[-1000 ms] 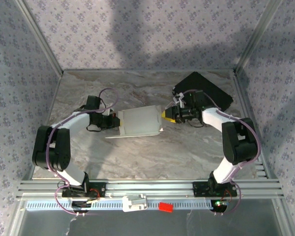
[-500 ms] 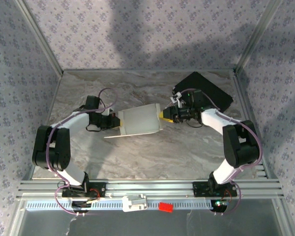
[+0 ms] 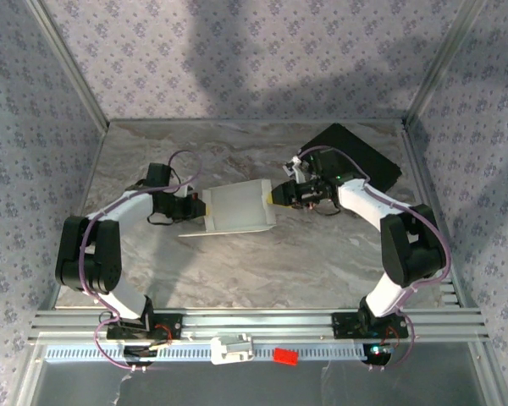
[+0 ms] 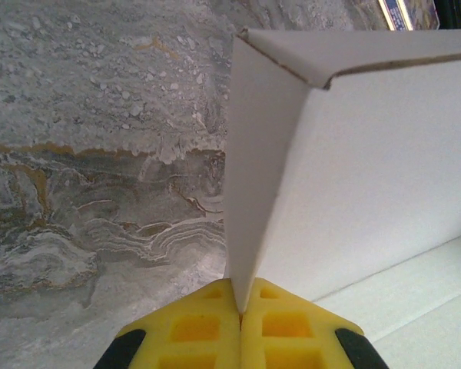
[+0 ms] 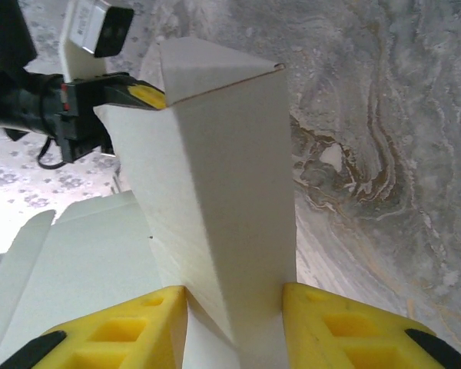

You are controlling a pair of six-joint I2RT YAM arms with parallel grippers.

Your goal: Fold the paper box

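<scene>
Seen from above, the paper box (image 3: 237, 207) stood mid-table. It was hemmed in at 9 o'clock by the left gripper (image 3: 205, 207), pinched onto its edge, and at 3 o'clock by the right gripper (image 3: 275, 197), whose fingers flanked a raised panel and apparently touched it. Bare table (image 3: 237, 152) lay open at 12 o'clock and again at 6 o'clock. A black case (image 3: 364, 161) blocked the corner at 2 o'clock. Patterned walls (image 3: 34, 127) closed off the left, far and right sides.

No legible text, labels, numbers anywhere; paper box (image 3: 237, 207) faces plain white.
</scene>
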